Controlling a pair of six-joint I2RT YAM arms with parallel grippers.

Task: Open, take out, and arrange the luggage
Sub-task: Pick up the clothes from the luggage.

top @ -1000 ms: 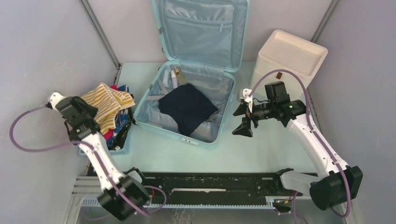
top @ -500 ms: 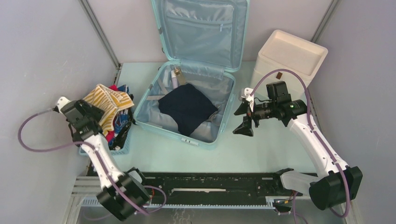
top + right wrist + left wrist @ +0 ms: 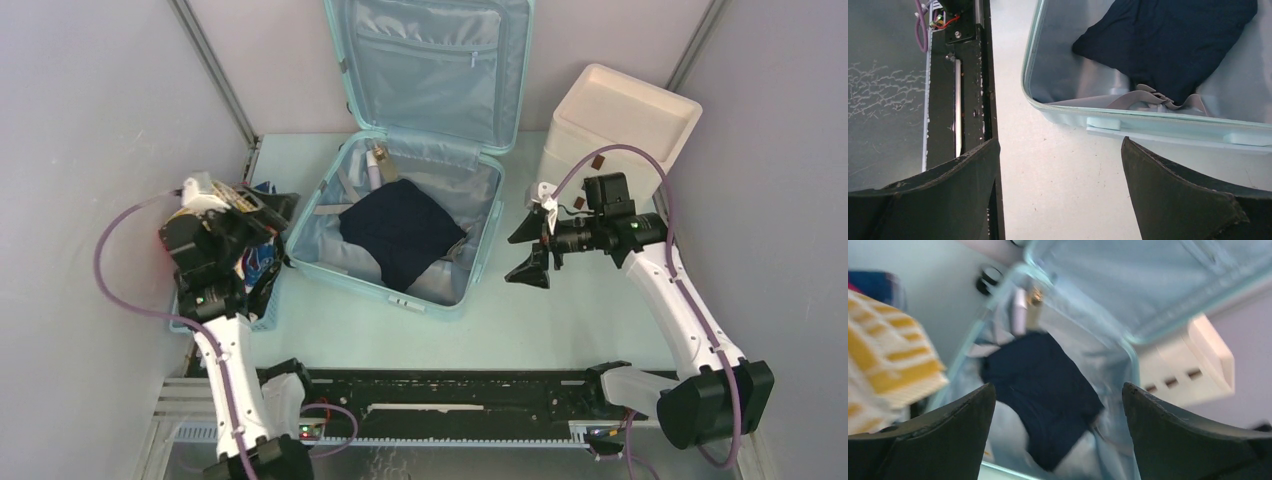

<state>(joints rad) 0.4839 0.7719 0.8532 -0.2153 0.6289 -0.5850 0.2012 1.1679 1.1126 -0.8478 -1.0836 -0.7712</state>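
- The luggage [image 3: 430, 302] is pale mint-blue outside, with grey-blue cloth inside. It lies open in the middle of the table [image 3: 350, 330], with its lid standing up.
- 1 dark blue cloth [image 3: 400, 230] lies inside.
- The left pincer [image 3: 1058, 390] is spread wide and holds nothing.
- The right pincer [image 3: 1060, 142] is spread wide and holds nothing.

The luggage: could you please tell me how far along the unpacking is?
Done: the luggage stands open, and a striped garment lies on the basket pile. In hand: nothing; left gripper and right gripper are both open and empty. Left: the navy garment and two small bottles inside the case.
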